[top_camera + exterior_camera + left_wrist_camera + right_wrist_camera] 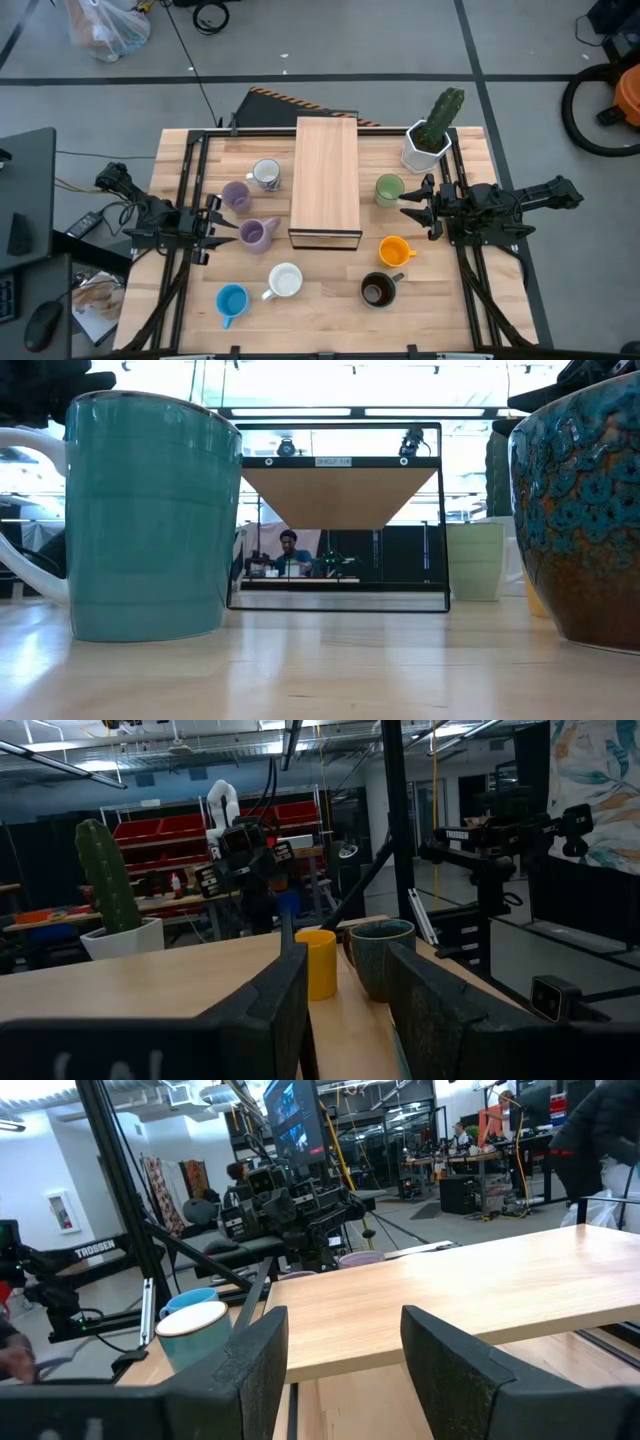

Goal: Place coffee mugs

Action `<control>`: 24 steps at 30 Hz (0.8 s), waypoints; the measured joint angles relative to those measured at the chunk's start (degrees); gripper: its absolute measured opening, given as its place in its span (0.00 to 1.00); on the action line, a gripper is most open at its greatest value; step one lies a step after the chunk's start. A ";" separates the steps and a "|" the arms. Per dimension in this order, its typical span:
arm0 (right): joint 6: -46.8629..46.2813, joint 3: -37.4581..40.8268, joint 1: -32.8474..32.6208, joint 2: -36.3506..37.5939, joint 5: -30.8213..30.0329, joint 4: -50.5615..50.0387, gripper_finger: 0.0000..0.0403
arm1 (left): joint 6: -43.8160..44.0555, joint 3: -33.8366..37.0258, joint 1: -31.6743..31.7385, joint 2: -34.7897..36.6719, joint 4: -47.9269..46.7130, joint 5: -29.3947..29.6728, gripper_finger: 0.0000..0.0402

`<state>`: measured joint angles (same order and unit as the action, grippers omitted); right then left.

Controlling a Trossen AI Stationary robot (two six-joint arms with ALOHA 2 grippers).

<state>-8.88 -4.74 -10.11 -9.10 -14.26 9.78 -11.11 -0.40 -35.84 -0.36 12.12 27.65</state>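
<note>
Eight mugs stand upright on their bases around a wooden shelf (325, 180). On its left are the white-grey patterned mug (266, 174), two lilac mugs (235, 195) (255, 234), the white mug (285, 281) and the blue mug (231, 300). On its right are the green mug (389, 189), the orange mug (395, 251) and the dark brown mug (377, 290). My left gripper (224, 228) is open, just left of the nearer lilac mug. My right gripper (412, 203) is open, just right of the green mug. Both sets of fingers (345, 1005) (345, 1370) hold nothing.
A white faceted pot with a green cactus (430, 140) stands at the far right corner, behind my right arm. The shelf is open underneath (340, 560), with a black frame. Black rails run along both table sides (185, 200) (470, 250). A person sits in the room far behind the table (290, 550).
</note>
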 joint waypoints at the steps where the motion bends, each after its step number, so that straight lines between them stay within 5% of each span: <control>1: 0.00 -0.02 0.00 0.01 0.00 -0.01 0.50 | 0.01 0.01 -0.01 0.00 0.00 -0.01 0.35; 12: 0.02 0.00 0.00 0.01 0.00 0.00 0.50 | 0.02 0.00 0.01 0.00 0.78 -0.03 0.35; 24: -0.02 -0.01 0.05 -0.01 -5.96 9.84 0.50 | -2.45 0.01 0.05 0.00 13.09 1.07 0.35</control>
<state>-8.91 -4.75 -10.06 -9.10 -20.22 19.62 -13.57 -0.39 -35.79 -0.35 25.21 28.72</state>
